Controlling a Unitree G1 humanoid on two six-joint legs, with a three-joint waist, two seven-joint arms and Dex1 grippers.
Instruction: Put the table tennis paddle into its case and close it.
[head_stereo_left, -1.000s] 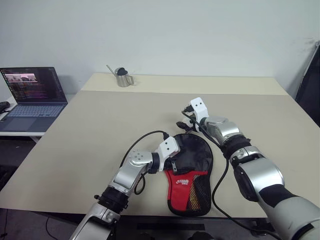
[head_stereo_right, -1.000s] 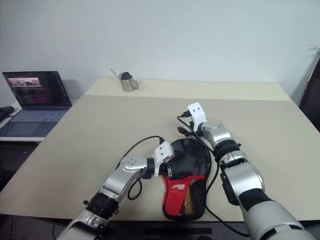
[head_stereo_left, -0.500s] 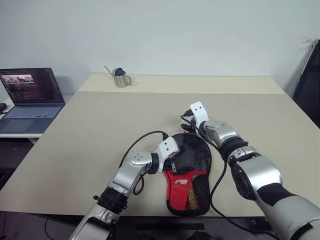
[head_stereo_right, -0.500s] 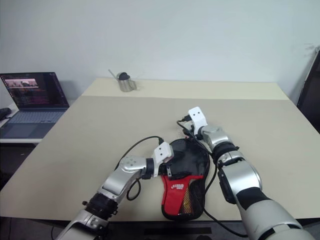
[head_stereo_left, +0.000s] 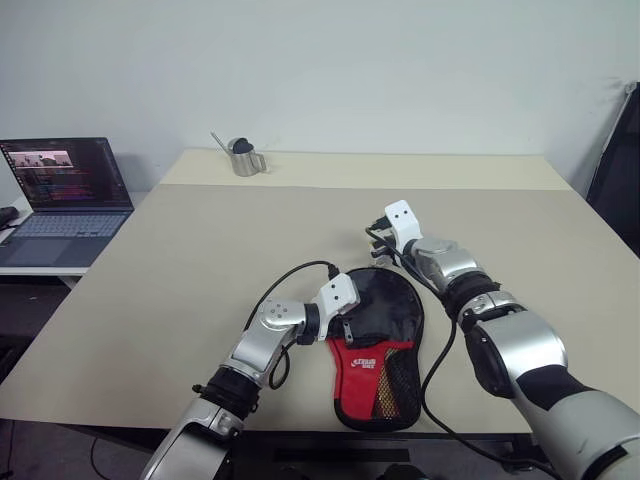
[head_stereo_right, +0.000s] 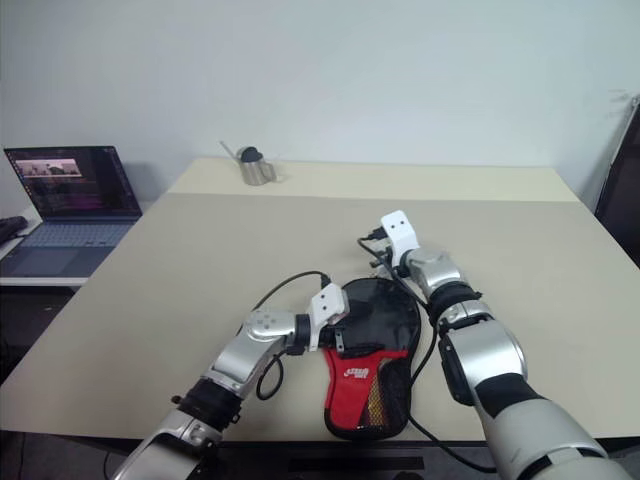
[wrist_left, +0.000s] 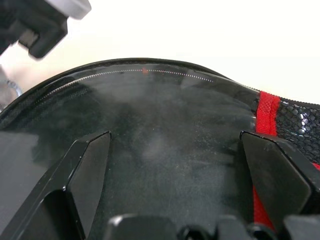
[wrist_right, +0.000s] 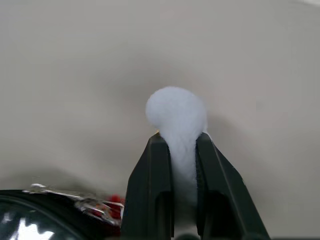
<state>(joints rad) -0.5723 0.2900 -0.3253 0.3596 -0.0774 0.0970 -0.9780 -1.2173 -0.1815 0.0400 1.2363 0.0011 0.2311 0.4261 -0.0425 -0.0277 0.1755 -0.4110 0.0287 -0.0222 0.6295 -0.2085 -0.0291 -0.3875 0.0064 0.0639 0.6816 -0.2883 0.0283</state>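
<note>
Case (head_stereo_left: 378, 345) lies flat near the front edge of the desk (head_stereo_left: 180, 270), black round part away from the robot, red lower part with white logo and black mesh pocket toward it. Zip line runs along the round edge in the left wrist view; cannot tell if it is fully zipped. Paddle not visible, so cannot tell whether it is inside the case.

Left pincer (wrist_left: 175, 170) spread wide, fingers (wrist_left: 85, 165) over the black round part of the case, nothing pinched. Its arm comes in from the case's left side.

Right pincer (wrist_right: 177, 145) just past the far right rim of the case, fingers (wrist_right: 152, 175) pressed almost together on a small white fluffy tab (wrist_right: 176, 112); a metal zip piece (wrist_right: 90, 202) sits beside them at the case edge. Cannot tell how the tab joins the case.

Desk is plain beige, a seam across the far part. Small metal watering can (head_stereo_left: 242, 157) stands at the far edge, well apart from the case. Open laptop (head_stereo_left: 62, 190) on a lower side table to the left. Plain pale wall behind.
</note>
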